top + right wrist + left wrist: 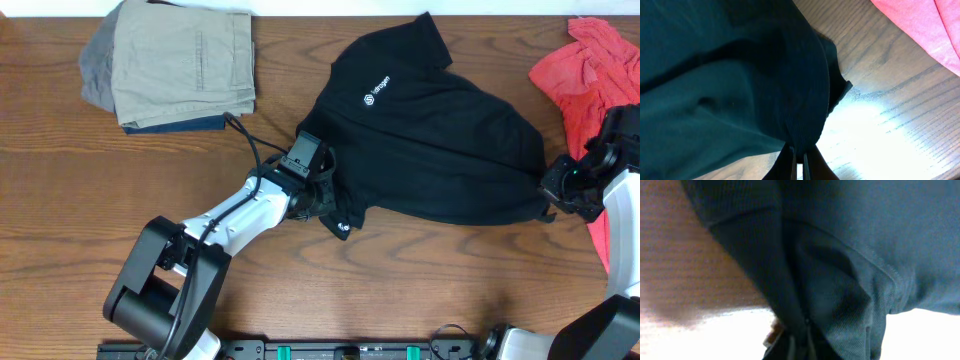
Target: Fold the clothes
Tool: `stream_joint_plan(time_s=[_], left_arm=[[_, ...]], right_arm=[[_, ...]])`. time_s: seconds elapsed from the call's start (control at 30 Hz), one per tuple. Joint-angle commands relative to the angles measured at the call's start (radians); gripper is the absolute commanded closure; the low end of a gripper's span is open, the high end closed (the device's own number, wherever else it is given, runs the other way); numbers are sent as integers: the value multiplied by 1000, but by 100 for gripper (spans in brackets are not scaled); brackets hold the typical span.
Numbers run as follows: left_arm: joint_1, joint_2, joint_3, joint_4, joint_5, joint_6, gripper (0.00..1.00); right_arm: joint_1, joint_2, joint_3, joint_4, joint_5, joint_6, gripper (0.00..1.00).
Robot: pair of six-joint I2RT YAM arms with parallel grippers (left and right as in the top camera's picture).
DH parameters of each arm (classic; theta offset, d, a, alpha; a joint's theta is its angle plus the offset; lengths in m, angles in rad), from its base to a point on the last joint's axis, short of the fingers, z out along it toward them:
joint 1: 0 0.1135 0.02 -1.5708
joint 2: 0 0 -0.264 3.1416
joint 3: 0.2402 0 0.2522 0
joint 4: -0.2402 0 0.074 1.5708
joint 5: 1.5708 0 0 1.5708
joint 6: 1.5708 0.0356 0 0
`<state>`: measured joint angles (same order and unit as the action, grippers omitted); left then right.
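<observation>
Left end effector and right end effector clamp the black shirt, long axis left-right, collar left.

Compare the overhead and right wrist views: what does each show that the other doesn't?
Only overhead: the white logo on the black shirt, the folded khaki pile, and the left gripper shut on the shirt's lower left edge. Only right wrist: a close look at the shirt's edge bunched into the shut right gripper. Both: the black shirt, the coral-red shirt and the wooden table.
</observation>
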<state>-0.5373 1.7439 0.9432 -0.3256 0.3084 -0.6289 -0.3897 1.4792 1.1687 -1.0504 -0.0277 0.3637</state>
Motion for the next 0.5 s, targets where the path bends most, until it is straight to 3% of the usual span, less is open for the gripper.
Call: stream_joint_plan(time_s=[0.0, 0.27, 0.47], left_arm=[[11, 4, 19, -32, -3, -1, 94], [75, -128, 19, -195, -23, 3, 94], [187, -330, 19, -441, -195, 14, 94]], right_arm=[[-2, 5, -6, -1, -3, 13, 97], [-2, 5, -6, -11, -7, 14, 97], [-2, 6, -6, -12, -67, 14, 97]])
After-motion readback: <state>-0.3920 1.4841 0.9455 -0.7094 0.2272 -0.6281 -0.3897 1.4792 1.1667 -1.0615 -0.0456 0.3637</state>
